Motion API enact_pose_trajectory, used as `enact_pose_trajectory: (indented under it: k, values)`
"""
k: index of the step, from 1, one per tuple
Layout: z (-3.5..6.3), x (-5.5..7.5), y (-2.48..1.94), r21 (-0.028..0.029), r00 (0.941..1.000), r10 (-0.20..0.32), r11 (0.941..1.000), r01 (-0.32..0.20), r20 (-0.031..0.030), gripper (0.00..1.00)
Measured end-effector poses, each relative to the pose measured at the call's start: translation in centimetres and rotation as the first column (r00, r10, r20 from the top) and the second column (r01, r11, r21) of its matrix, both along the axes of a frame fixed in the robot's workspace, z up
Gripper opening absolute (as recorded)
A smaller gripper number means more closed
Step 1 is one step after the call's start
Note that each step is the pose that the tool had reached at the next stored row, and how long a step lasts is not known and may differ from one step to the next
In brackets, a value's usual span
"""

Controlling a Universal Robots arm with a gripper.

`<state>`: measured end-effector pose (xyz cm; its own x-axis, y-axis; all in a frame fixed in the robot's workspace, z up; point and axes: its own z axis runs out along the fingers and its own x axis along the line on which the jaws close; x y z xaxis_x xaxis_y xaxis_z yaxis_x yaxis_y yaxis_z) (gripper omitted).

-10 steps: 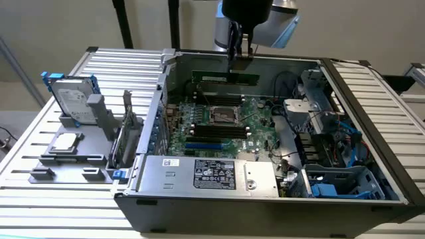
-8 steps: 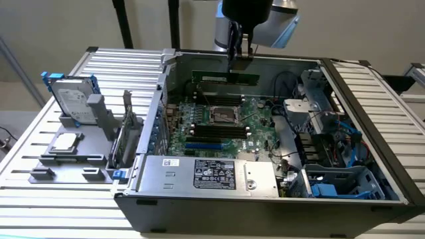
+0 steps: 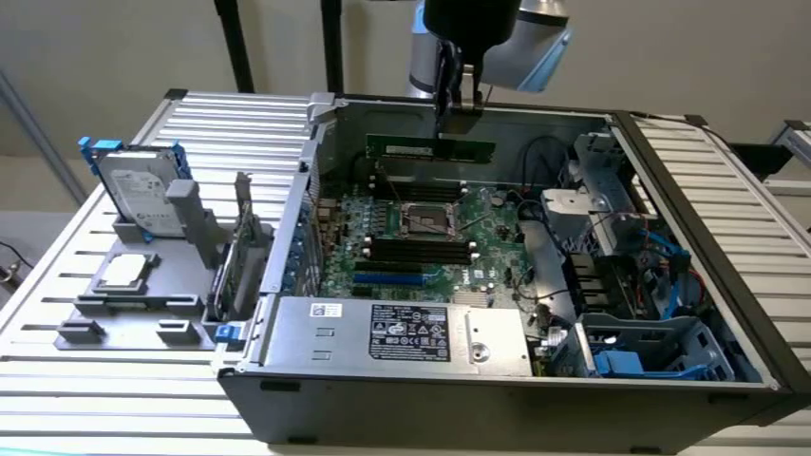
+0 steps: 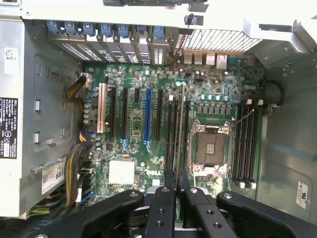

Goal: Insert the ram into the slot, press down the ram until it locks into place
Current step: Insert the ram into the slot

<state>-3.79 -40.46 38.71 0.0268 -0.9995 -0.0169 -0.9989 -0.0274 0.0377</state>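
One ram [image 3: 431, 148], probably light, stiff and fragile, hangs on edge above the slot [image 4: 172, 131], clenched near mid-length along its top edge by the gripper [image 3: 457, 123], sparing chips and contacts.

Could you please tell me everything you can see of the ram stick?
The ram is a long, thin, flat green circuit board, darker along its middle. It hangs level and on edge, pinched at its top edge by the shut claw, above the motherboard inside the open computer case. From the wrist view it looks edge-on, lined up over the black slots beside the processor socket, not yet seated.
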Motion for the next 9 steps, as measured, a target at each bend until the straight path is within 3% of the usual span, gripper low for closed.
enact_pose_trajectory:
  k: [4,6,9]
  values:
    - [0.0,-0.02,0.0,-0.0001,1.0,0.0,1.0,0.0,0.0004,0.13]
    - [-0.28,-0.11,0.0,-0.0036,1.0,0.0,1.0,0.0,0.0022,0.13]
    - [-0.83,-0.2,0.03,-0.0036,1.0,0.0,1.0,0.0,0.0023,0.13]
